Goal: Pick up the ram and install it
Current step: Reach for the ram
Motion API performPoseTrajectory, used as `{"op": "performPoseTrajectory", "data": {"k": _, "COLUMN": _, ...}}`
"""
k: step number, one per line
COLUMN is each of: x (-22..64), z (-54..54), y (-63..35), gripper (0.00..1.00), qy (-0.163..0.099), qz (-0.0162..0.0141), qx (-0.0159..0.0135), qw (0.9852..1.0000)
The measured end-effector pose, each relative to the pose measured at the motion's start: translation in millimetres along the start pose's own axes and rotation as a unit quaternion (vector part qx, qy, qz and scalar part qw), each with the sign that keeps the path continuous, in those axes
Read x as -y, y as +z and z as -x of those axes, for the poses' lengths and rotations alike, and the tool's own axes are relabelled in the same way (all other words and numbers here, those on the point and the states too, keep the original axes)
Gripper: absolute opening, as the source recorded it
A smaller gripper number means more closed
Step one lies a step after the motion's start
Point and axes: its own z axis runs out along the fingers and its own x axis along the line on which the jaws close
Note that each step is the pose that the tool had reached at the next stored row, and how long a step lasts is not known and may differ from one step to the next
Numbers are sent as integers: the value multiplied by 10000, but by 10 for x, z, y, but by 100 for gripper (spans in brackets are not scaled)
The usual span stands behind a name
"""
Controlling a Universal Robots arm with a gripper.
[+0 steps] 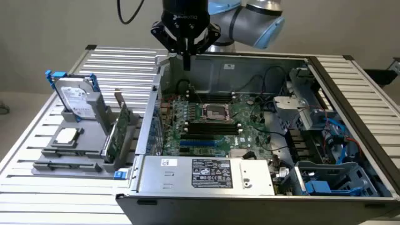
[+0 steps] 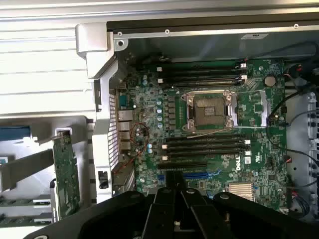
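My gripper (image 1: 186, 64) hangs shut and empty over the far back corner of the open computer case (image 1: 350, 117), well above the motherboard (image 1: 250, 129). In the wrist view the gripper (image 2: 174, 175) points down with its black fingers (image 2: 168, 199) pressed together. Long black memory slots (image 2: 207, 147) run on both sides of the processor socket (image 2: 209, 109). Outside the case, thin green strips (image 2: 20, 201) sit edge-on in the grey holder's slots and look like the ram. They lie far from the gripper, towards the exterior view's left.
The grey holder (image 1: 69, 159) on the slatted table also carries an upright hard drive (image 1: 78, 98) with blue rails, a processor (image 1: 65, 137) and a tall green card (image 1: 122, 131) with a metal bracket. The case's power supply (image 1: 206, 173) and cables (image 1: 337, 140) fill its near and right side.
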Motion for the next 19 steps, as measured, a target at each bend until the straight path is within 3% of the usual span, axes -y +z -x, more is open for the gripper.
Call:
{"op": "performPoseTrajectory", "data": {"k": 14, "x": 2, "z": -6, "y": -1, "gripper": 11, "qy": 0, "qz": -1, "qx": 0, "qw": 10000}}
{"op": "performPoseTrajectory", "data": {"k": 19, "x": 38, "z": -211, "y": -1, "gripper": 11, "qy": 0, "qz": 0, "qx": 0, "qw": 10000}}
